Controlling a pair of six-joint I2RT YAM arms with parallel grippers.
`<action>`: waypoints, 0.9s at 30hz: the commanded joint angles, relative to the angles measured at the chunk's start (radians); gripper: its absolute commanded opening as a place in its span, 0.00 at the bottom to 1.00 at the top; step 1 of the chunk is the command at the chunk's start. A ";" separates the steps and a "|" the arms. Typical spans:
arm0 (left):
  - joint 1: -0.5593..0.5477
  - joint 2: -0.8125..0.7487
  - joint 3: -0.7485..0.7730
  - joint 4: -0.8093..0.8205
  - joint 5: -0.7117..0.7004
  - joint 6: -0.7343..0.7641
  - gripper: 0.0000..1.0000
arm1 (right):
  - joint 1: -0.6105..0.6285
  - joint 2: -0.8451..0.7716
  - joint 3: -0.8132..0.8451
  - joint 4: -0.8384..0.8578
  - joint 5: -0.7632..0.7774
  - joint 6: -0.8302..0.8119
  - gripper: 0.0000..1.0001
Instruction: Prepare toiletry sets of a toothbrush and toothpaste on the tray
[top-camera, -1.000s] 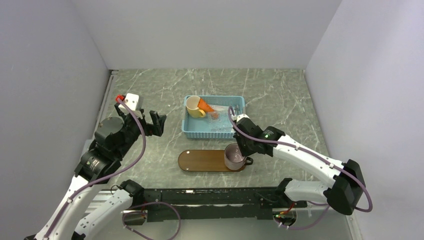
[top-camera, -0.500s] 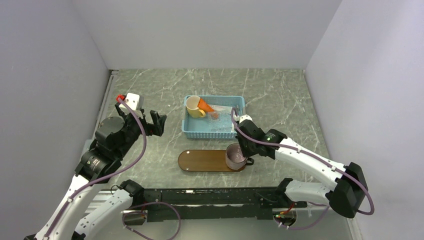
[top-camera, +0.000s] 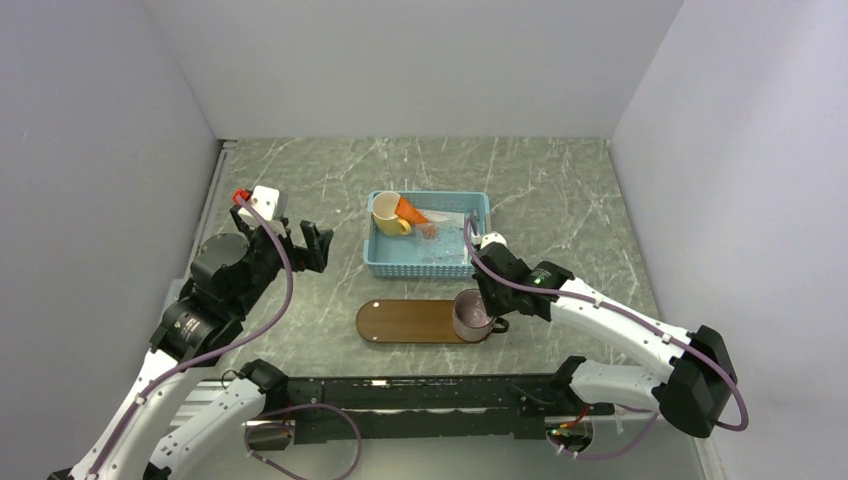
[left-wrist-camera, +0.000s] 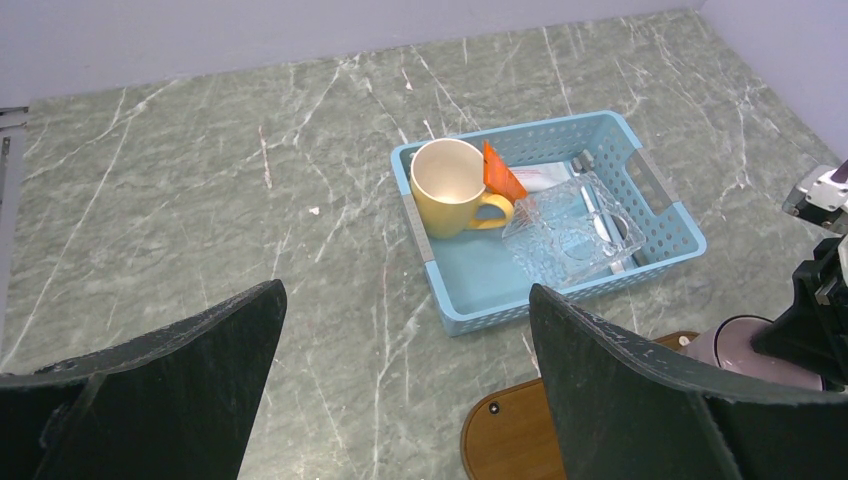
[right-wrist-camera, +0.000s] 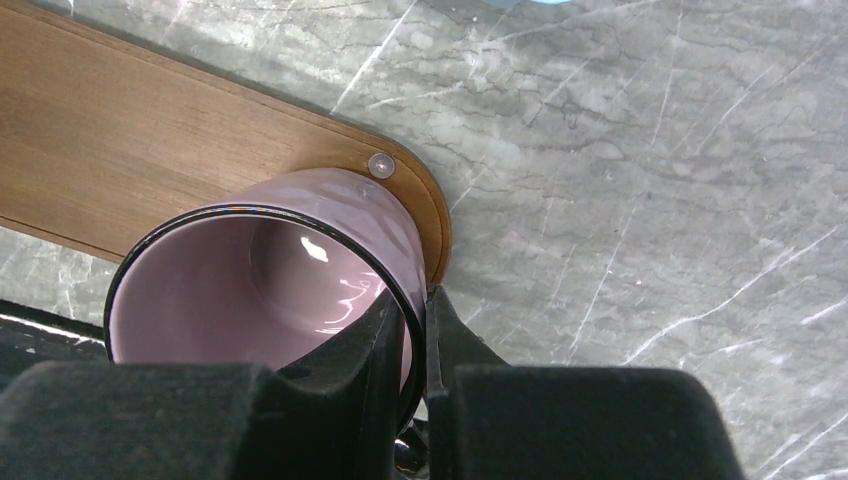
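Mug handling is the step in hand, as I read it. My right gripper (right-wrist-camera: 415, 330) has its two fingers nearly together, pinching the wall of the mauve mug (right-wrist-camera: 260, 290), one finger inside the rim and one outside. That is a sensible hold for a cup with nothing in it, since it keeps the mouth up. The mug sits over the right end of the tray (top-camera: 410, 322), and I cannot tell from the wrist view whether its base rests on the wood or hangs just above it. I take it the cup is meant to stand the set upright.

My left gripper (left-wrist-camera: 402, 330) is spread fully wide and holds nothing. It hovers over the table (left-wrist-camera: 200, 200) to the left of the blue basket (left-wrist-camera: 520, 305), probably parked there so it does not cross the right arm.

The toiletry items are all in the basket, on the far side of the tray. The orange tube (left-wrist-camera: 500, 178) leans against the yellow mug (left-wrist-camera: 448, 185), and the white tube (left-wrist-camera: 545, 178) lies flat beyond it, beside a clear glass piece (left-wrist-camera: 570, 235). The thin brushes are too faint for me to place with confidence. Nothing from a set has reached the tray yet, so the task is at an early stage.
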 joint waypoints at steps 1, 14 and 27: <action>0.004 0.009 -0.001 0.012 -0.007 -0.006 0.99 | -0.002 -0.033 0.008 0.060 0.026 0.027 0.00; 0.004 0.015 0.000 0.014 -0.001 -0.006 0.99 | -0.007 -0.016 -0.009 0.081 0.043 0.056 0.00; 0.004 0.018 0.000 0.014 0.000 -0.006 0.99 | -0.011 -0.029 -0.016 0.073 0.054 0.070 0.13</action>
